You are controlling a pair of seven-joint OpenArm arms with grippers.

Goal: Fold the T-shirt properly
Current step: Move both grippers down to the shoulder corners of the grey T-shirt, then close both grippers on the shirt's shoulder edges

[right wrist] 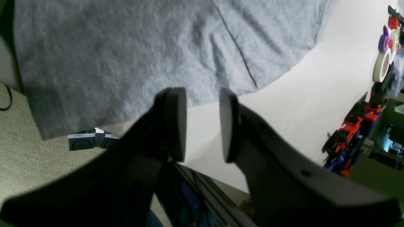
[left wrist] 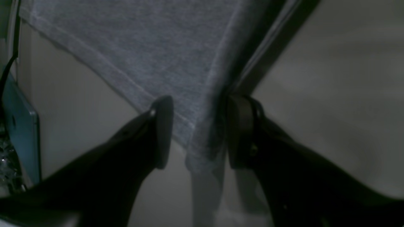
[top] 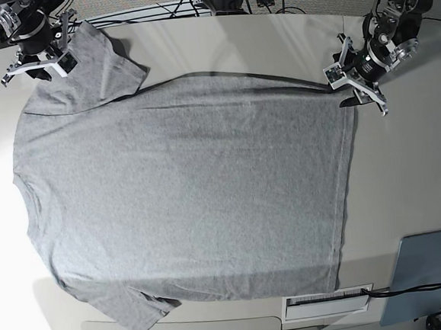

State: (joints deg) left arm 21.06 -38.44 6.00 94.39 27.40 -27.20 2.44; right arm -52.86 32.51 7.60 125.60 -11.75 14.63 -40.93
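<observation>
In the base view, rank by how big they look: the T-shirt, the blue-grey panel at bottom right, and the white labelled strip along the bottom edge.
1. T-shirt, by far the largest.
2. Blue-grey panel.
3. White labelled strip, long but thin, so clearly the smallest.

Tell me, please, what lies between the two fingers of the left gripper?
A hem corner of the T-shirt lies between the fingers of the open left gripper, seen in the left wrist view.

A robotics lab: cables (top: 192,3), tape rolls (right wrist: 382,64) beside a white table (top: 272,42).
</observation>
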